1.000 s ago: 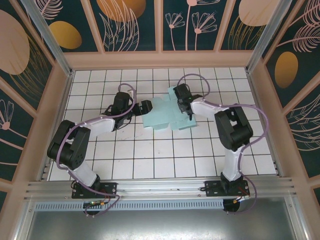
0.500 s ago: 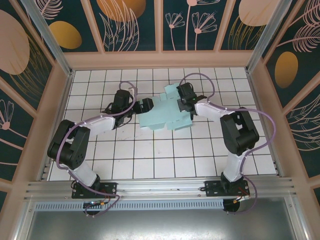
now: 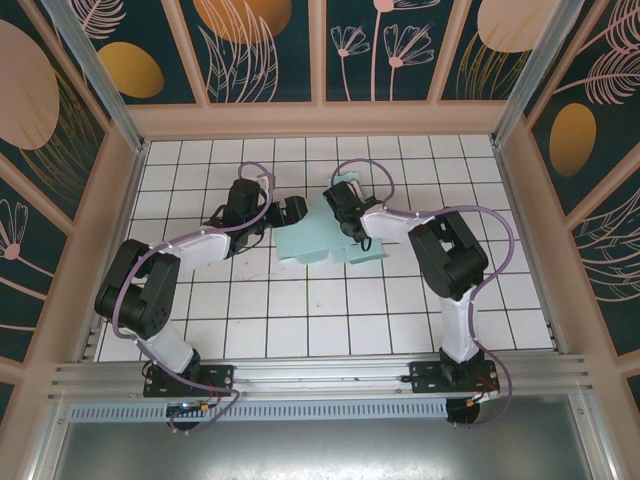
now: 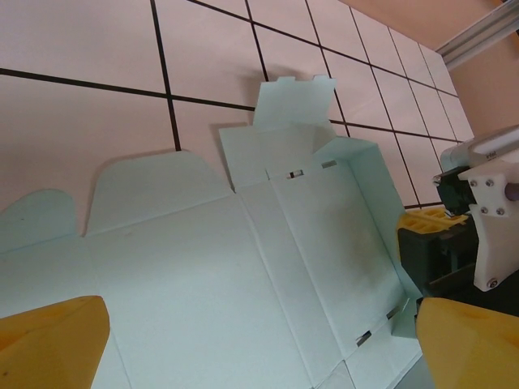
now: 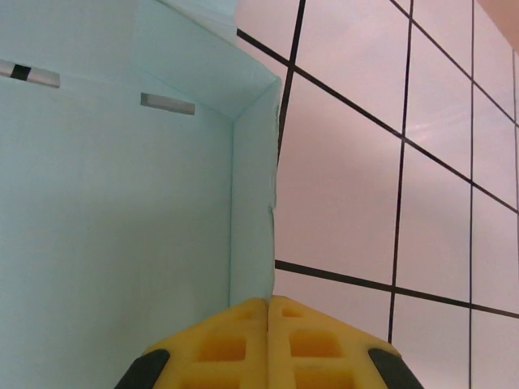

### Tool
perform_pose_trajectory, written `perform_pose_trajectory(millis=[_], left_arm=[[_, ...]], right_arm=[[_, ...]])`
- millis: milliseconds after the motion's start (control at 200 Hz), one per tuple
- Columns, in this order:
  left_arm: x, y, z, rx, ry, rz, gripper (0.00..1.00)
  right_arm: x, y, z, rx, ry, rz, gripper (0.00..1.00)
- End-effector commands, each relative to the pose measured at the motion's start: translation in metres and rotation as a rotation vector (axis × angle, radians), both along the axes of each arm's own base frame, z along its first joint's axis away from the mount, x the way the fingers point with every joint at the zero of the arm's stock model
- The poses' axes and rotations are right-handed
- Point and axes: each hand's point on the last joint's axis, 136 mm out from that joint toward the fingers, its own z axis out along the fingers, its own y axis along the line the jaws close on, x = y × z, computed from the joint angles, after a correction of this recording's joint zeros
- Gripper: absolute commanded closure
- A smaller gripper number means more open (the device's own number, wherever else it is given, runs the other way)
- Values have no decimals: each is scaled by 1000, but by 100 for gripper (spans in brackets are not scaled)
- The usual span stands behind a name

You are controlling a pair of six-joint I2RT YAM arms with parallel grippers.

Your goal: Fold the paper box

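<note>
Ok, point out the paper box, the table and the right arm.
paper box (image 4: 203, 275), left wrist view, flat middle panel.
table (image 4: 81, 36), left wrist view, bare tile.
right arm (image 3: 447, 258), top view, black elbow.

The paper box (image 3: 312, 238) is lying as a pale light-blue die-cut sheet on the tiled counter (image 3: 300, 320), nearer the far edge, roughly midway between left and right. Most panels and rounded flaps are lying flat; one side panel (image 4: 371, 207) is standing upright.
</note>
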Motion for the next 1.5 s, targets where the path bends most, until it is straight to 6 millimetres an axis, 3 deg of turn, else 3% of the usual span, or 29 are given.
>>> perform_pose_trajectory(millis=[0, 155, 170, 195, 295, 465, 521, 616, 631, 721, 801, 1016, 1496], left_arm=[[8, 1, 6, 19, -27, -4, 3], [19, 3, 7, 54, -42, 22, 1], [19, 2, -5, 62, -18, 14, 1], [26, -3, 6, 46, -43, 3, 1], [32, -14, 15, 13, -67, -37, 1], [36, -12, 27, 11, -148, -21, 1], [34, -13, 28, 19, -172, -48, 6], [31, -19, 12, 78, -161, -127, 11], [31, -20, 9, 91, -155, -137, 11], [32, -18, -18, 170, -80, -168, 15], [30, -22, -30, 182, -44, -206, 18], [29, -41, -46, 153, -2, -316, 21], [52, -62, -74, 130, 47, -383, 29]], right_arm=[[-3, 5, 15, 142, -3, 50, 100], [-6, 8, 38, 243, -93, 129, 100], [-6, 6, 39, 236, -105, 130, 100], [-6, 5, 41, 227, -120, 135, 100], [-6, -1, 46, 228, -157, 148, 100], [-7, -5, 49, 313, -162, 144, 100], [-10, 0, 49, 345, -152, 154, 100], [-17, 10, 45, 408, -117, 188, 100], [-13, 0, 44, 416, -119, 169, 100], [-17, 3, 42, 446, -102, 188, 100], [-20, 3, 39, 444, -89, 194, 100], [-22, 5, 38, 454, -78, 206, 100], [-24, 9, 35, 480, -57, 211, 100]])
